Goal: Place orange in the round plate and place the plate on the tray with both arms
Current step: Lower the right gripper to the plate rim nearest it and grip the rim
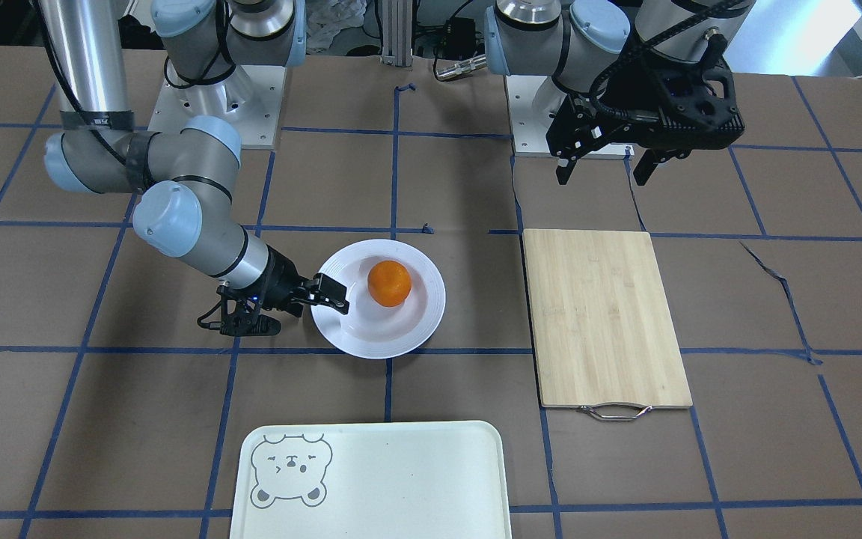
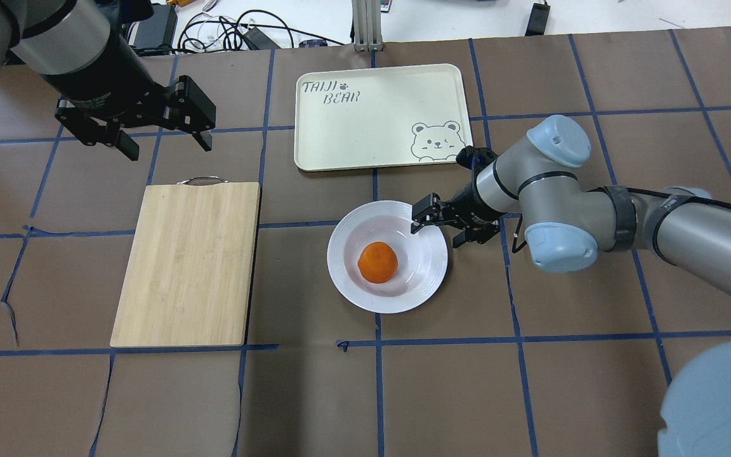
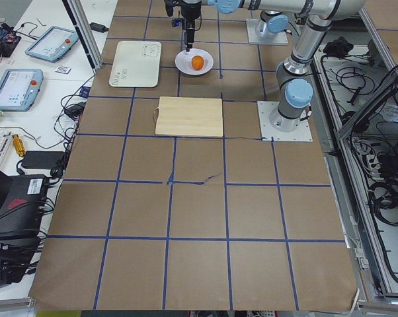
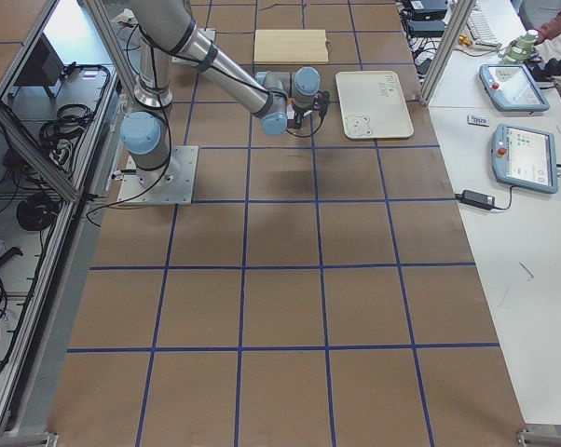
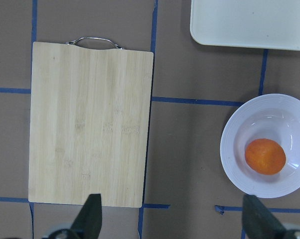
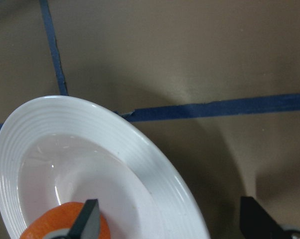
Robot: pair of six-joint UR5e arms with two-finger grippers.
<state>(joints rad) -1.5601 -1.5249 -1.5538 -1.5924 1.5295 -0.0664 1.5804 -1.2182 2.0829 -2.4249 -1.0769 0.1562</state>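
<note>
Now the orange (image 2: 377,261) sits in the sunken centre of the round plate (image 2: 348,280). The plate lies flat on the table (image 2: 530,381), near the tray (image 2: 365,127), with a bare strip between them. The tray's long axis runs across the table, its bear corner toward the right arm (image 2: 549,203). Reaching in low and pointing down at a tilt, the right tool (image 2: 435,235) straddles the plate's rim, jaws wide. The left tool (image 2: 167,147) hangs high near the cutting board (image 2: 188,263), pointing down, spread wide.
</note>
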